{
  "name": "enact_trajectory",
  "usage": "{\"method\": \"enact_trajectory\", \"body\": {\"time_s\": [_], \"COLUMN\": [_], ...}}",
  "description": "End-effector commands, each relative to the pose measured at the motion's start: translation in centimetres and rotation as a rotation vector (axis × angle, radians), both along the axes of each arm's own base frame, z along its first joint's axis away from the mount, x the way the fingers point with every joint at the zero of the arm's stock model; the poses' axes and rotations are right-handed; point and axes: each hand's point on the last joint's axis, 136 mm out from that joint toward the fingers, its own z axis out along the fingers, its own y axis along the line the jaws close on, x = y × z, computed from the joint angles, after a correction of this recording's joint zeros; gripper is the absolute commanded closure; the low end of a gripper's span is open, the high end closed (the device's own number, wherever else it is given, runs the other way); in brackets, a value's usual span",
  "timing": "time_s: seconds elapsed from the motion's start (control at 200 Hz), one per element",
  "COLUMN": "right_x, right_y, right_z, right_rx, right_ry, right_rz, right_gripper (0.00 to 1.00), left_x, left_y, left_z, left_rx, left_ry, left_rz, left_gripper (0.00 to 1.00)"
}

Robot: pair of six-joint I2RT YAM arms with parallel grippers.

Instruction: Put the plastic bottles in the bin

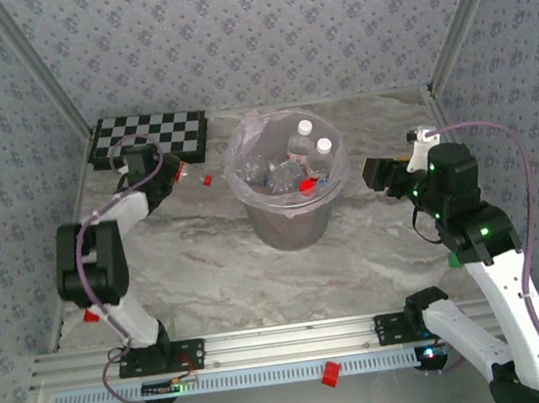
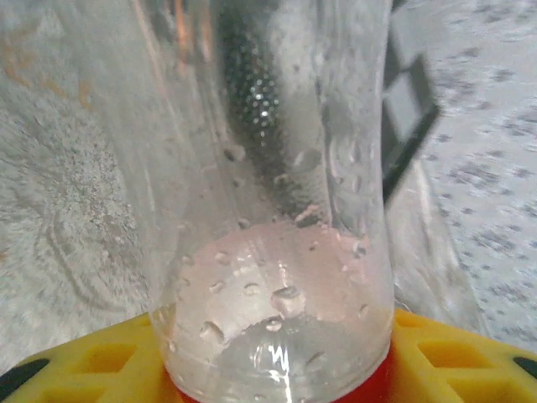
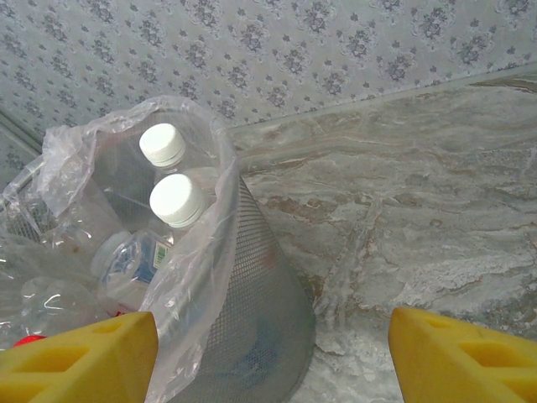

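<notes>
**Left hand at a bottle by the board, right hand waiting at the bin**

Left hand (image 2: 277, 374): the yellow fingers (image 2: 84, 365) sat on either side of a clear bottle (image 2: 268, 210), low on its body and close against it on both sides. Whether they truly pinched it or only bracketed it, I could not tell. The hold looked taken across the body, likely so that the round wall would seat between the pads and not roll out. There were droplets inside the wall, and red at the very bottom edge, cap or label unclear. The bottle was too near the lens. Its far end was cut off, and whether it stood or lay on the tabletop (image 1: 208, 258) was not readable.

Outward, seen from above: this hand was at the far left, just beside the chequered board (image 1: 149, 138) and well apart from the bin (image 1: 292, 223). A small red piece (image 1: 207, 181) lay between the two, too small to name.

The bin stood mid-tabletop, lined with a clear bag (image 3: 201, 243) and already holding several bottles (image 1: 290, 169). Two white caps (image 3: 176, 200) stood up near the rim. The count lower down was lost behind the crumpled bag.

Right hand (image 3: 273, 361): spread and empty, it hung just beside the bin on its right, probably parked clear so that the left arm could bring its load over
</notes>
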Motion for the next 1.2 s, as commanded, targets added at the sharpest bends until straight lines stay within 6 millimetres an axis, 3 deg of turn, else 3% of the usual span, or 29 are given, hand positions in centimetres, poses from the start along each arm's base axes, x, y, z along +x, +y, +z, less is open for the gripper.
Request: {"method": "enact_trajectory", "body": {"time_s": [0.0, 0.11, 0.115, 0.225, 0.34, 0.45, 0.59, 0.65, 0.745, 0.835, 1.01, 1.194], "right_x": [0.7, 1.9, 1.9, 2.3, 1.7, 0.3, -0.3, -0.4, -0.8, -1.3, -1.3, -0.8], "right_y": [0.9, 3.3, 3.3, 7.9, 13.9, 19.4, 23.9, 25.4, 27.5, 29.3, 31.1, 32.5], "right_z": [1.2, 3.6, 4.4, 8.1, 9.6, 10.7, 12.5, 13.1, 13.7, 13.3, 12.8, 11.6], "right_rx": [0.027, 0.087, 0.092, 0.169, 0.16, 0.114, 0.131, 0.141, 0.15, 0.124, 0.13, 0.124], "right_ry": [-0.039, -0.076, -0.093, -0.122, -0.111, -0.124, -0.161, -0.171, -0.179, -0.166, -0.146, -0.09], "right_rz": [0.039, 0.141, 0.145, 0.353, 0.582, 0.755, 0.879, 0.919, 0.972, 1.007, 1.042, 1.065], "right_gripper": [0.26, 0.26, 0.26, 0.26, 0.26, 0.26, 0.25, 0.23, 0.06, 0.01, 0.01, 0.03], "left_x": [-2.9, -6.1, -6.3, -10.3, -14.6, -18.4, -22.9, -24.4, -25.6, -26.6, -28.4, -28.8], "left_y": [-0.4, -3.4, -3.6, -6.1, -6.7, -5.1, -6.7, -7.6, -9.1, -10.4, -12.4, -13.8], "left_z": [5.1, 8.9, 9.1, 11.9, 14.1, 15.9, 18.9, 19.6, 20.0, 20.5, 22.3, 22.3], "left_rx": [0.167, 0.321, 0.328, 0.472, 0.628, 0.731, 0.669, 0.628, 0.566, 0.521, 0.48, 0.446], "left_ry": [-0.081, -0.174, -0.178, -0.262, -0.347, -0.401, -0.577, -0.615, -0.657, -0.701, -0.83, -0.863], "left_rz": [-0.11, -0.33, -0.342, -0.546, -0.689, -0.691, -0.786, -0.846, -0.925, -0.997, -1.09, -1.152], "left_gripper": [0.53, 0.54, 0.54, 0.57, 0.6, 0.62, 0.65, 0.65, 0.66, 0.66, 0.69, 0.69]}}
